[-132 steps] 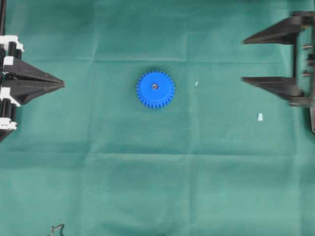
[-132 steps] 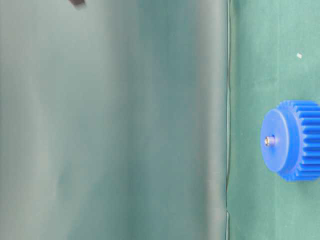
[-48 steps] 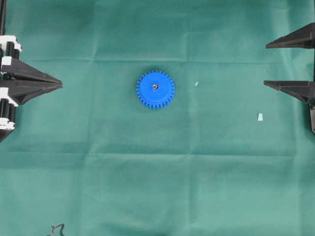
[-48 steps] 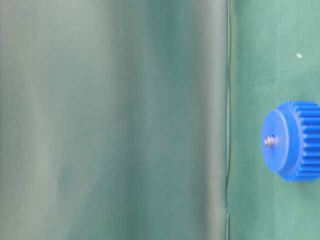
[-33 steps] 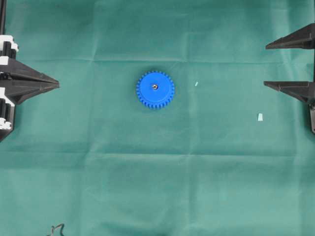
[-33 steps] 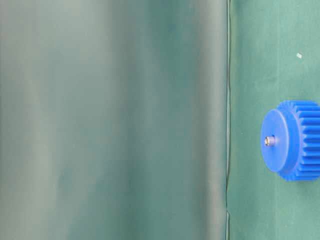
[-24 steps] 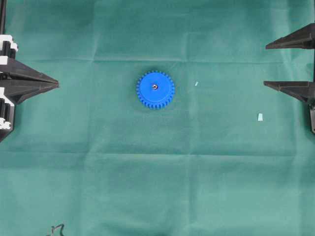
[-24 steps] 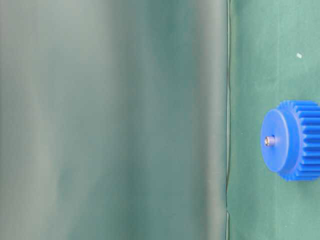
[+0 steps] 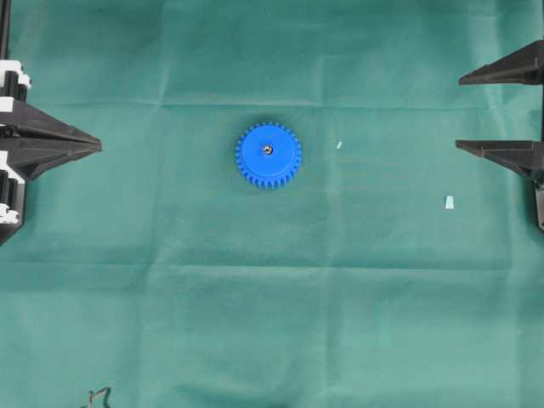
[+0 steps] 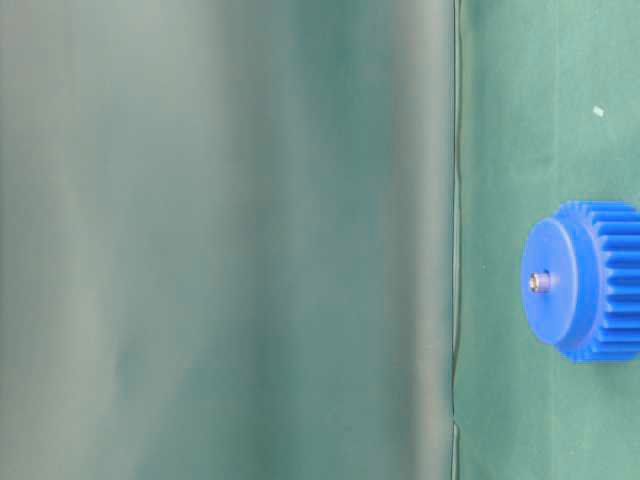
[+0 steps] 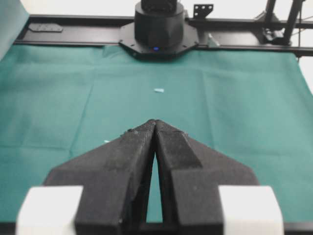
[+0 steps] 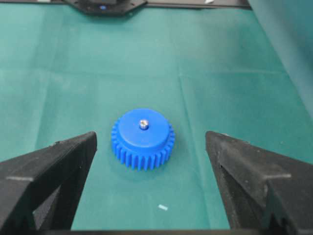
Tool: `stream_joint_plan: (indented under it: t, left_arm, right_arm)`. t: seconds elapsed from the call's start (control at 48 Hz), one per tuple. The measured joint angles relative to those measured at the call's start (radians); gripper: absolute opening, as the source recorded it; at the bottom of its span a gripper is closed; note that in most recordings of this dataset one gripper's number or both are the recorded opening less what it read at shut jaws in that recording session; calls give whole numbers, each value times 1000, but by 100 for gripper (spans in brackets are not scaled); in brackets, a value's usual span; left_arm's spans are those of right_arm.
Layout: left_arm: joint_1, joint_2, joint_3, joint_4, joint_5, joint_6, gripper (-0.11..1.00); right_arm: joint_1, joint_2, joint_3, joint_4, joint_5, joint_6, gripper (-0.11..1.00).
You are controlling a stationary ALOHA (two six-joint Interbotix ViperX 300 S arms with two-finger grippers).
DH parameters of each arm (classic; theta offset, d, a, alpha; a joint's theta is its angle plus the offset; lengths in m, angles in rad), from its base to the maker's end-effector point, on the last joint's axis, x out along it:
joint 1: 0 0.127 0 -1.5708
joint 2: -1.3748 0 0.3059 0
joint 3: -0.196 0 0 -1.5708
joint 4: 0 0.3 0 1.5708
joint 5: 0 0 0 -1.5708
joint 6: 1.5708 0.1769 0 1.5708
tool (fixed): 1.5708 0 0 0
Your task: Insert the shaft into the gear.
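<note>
At the left and right edges of the overhead view, both arms are cut off, so little beyond the black fingers is seen. The left hand (image 9: 95, 146) is clenched, its fingers pressed together to a point with nothing between them; this is confirmed in the left wrist view. The right hand (image 9: 459, 112) is released, its fingers spread wide and level, well apart from the gear (image 9: 268, 155), which is framed between them in the right wrist view. The gear lies flat near the middle of the green tabletop (image 9: 255, 323). The shaft (image 9: 267, 150) is seated in the centre hole; only its silver tip is seen, the rest being hidden inside the hub. A pale scrap (image 9: 449, 201) and a tiny fleck (image 9: 338, 144) are too small to identify.
</note>
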Motion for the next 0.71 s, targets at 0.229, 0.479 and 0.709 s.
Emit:
stream_joint_plan:
  t: [0.229,0.479,0.709]
  left_arm:
    - [-2,0,0,2,0,0,0]
    - [0,0,0,2,0,0,0]
    - [-2,-2,0,2,0,0,0]
  right_arm:
    - [0,2,0,2,0,0,95]
    - [0,9,0,0,0,0,95]
    - [0,12,2,0,0,0,95]
